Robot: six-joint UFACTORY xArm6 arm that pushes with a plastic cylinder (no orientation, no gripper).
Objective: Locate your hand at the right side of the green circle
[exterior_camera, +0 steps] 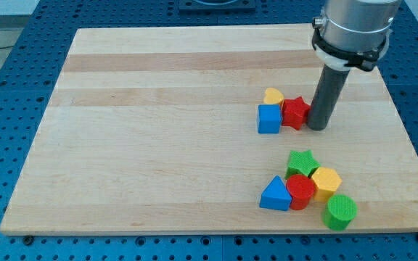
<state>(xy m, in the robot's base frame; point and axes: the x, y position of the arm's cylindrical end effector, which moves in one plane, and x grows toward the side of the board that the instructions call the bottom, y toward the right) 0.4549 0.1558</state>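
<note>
The green circle (339, 212) is a short green cylinder near the board's bottom right edge. It touches the lower right of a cluster: a yellow hexagon (326, 181), a red cylinder (300, 192), a blue triangle (275, 194) and a green star (302, 162). My tip (316, 126) is well above that cluster in the view, touching the right side of a red star (294, 112). It is up and slightly left of the green circle.
A blue cube (269, 119) and a yellow heart-like block (273, 96) sit left of the red star. The wooden board (158, 130) lies on a blue perforated table (6, 109). The board's bottom edge runs close to the green circle.
</note>
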